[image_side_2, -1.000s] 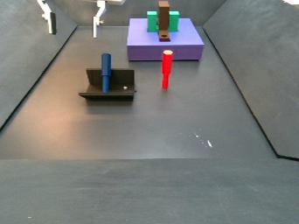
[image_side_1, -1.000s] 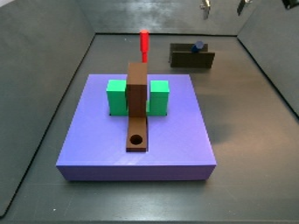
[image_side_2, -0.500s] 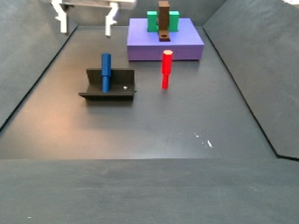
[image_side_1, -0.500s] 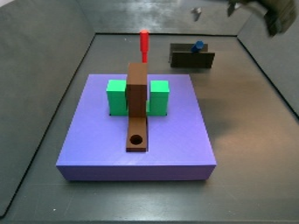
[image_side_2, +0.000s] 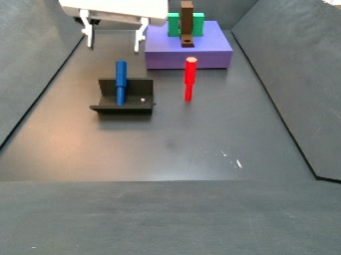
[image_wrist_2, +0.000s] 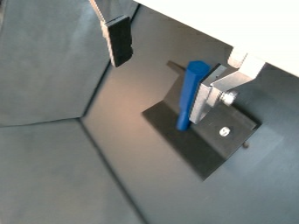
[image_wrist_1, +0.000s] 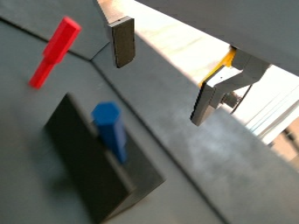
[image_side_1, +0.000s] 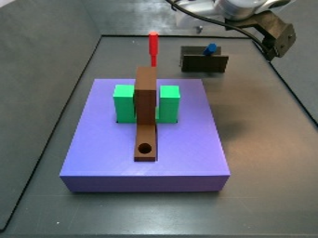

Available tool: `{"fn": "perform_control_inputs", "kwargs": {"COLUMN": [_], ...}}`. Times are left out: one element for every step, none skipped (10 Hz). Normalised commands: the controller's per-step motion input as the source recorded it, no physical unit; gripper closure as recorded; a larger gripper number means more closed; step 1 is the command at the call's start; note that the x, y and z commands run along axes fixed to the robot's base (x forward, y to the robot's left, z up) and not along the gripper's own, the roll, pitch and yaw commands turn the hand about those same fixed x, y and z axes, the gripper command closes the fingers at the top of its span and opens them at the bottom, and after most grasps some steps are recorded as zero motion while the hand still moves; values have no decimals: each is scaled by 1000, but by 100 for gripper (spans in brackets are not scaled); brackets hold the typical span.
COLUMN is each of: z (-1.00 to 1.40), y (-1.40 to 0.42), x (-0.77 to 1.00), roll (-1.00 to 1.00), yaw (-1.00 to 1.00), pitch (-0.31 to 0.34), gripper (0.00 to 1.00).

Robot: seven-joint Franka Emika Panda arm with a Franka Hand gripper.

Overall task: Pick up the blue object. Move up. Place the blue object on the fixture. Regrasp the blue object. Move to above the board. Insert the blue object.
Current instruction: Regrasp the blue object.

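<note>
Pincer [image_side_2: 115,34] seen upper left of side view, fingers [image_wrist_2: 118,39] spread apart, nothing between them. Blue object [image_side_2: 122,80] stood upright in fixture [image_side_2: 124,100], below pincer (no contact). Red peg [image_side_2: 190,78] upright beside it; board [image_side_1: 147,139] well apart.

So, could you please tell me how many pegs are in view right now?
2. The blue object stands upright in the fixture, below the open, empty gripper. The red peg stands on the floor in front of the board. None seems hidden.
</note>
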Motion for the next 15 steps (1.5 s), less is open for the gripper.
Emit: {"fn": "perform_control_inputs", "kwargs": {"z": [-340,-357,-320,-309,-360,-320,-237,-123,-83,-131,-146,-31,0,0,0], "y": [80,31,0,-103,-120,-131,-120,-97,-80,-60,-11,0,0,3,0], "x": [0,0,71,166,183,229,280,283,226,157,0,0,0,-20,0], "roll": [-523,-243,0,0,0,6,97,163,297,331,263,60,17,0,0], "yaw": [20,9,0,0,0,0,-11,-57,-80,-77,-20,0,0,-6,0], "pitch": [0,0,80,140,134,166,229,309,331,263,69,0,0,0,0], "gripper": [0,0,0,0,0,0,0,0,0,0,0,0,0,0,0]}}
